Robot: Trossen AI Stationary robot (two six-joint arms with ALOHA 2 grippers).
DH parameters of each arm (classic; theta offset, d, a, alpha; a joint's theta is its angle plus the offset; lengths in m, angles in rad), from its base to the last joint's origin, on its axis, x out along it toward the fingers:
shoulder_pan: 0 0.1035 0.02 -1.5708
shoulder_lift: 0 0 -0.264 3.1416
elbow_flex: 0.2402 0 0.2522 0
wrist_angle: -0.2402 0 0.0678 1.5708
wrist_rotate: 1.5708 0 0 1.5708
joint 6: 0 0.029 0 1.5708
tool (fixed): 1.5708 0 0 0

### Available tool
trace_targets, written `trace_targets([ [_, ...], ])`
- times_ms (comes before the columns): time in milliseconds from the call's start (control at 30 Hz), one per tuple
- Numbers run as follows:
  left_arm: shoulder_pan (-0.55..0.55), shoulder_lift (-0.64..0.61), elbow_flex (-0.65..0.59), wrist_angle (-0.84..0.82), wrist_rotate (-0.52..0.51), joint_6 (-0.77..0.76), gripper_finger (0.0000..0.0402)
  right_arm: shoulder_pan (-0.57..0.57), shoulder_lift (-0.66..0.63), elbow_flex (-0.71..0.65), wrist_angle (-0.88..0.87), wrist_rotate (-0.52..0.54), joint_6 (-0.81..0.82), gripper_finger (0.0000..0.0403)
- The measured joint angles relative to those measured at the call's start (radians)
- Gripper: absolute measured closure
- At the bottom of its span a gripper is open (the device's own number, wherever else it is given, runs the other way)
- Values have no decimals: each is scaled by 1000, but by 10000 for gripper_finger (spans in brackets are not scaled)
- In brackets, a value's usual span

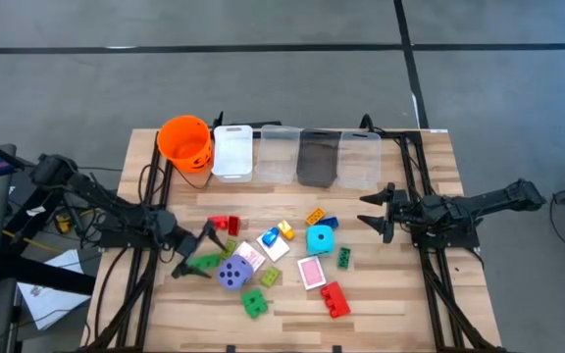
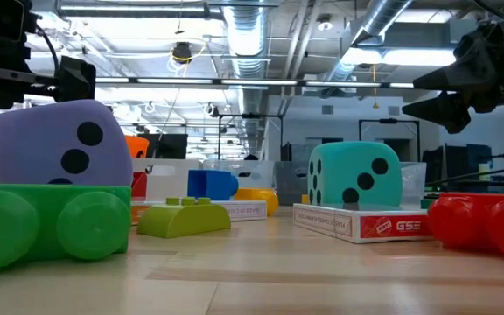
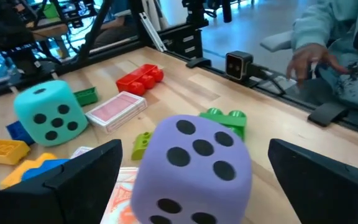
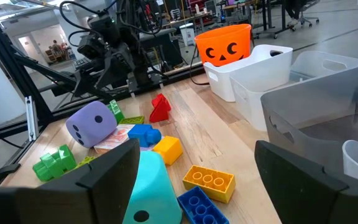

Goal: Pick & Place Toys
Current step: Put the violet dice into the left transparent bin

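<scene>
Beyond the table (image 3: 185, 81), only the left wrist view catches a person's hand (image 3: 312, 59), blurred.

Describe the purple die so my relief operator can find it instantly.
On the wooden table, look among the toys near the left gripper. The purple die sits just beyond its open fingers, the only big purple cube with black dots; its twin is cyan.
</scene>
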Motion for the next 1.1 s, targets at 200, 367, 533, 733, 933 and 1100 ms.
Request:
trace_targets([
  [200, -19, 0, 0, 0, -10, -4, 3, 0, 0, 0, 0, 0, 0, 92],
  [367, -18, 0, 0, 0, -57, -4, 3, 0, 0, 0, 0, 0, 0, 92],
  [533, -25, 0, 0, 0, -69, -8, 2, 0, 0, 0, 0, 0, 0, 92],
  [733, -47, 0, 0, 0, -69, -5, 2, 0, 0, 0, 0, 0, 0, 92],
  [933, -54, 0, 0, -7, -70, 6, 2, 0, 0, 0, 0, 0, 0, 92],
  [1100, -54, 2, 0, -22, -80, 68, 2, 0, 0, 0, 0, 0, 0, 92],
])
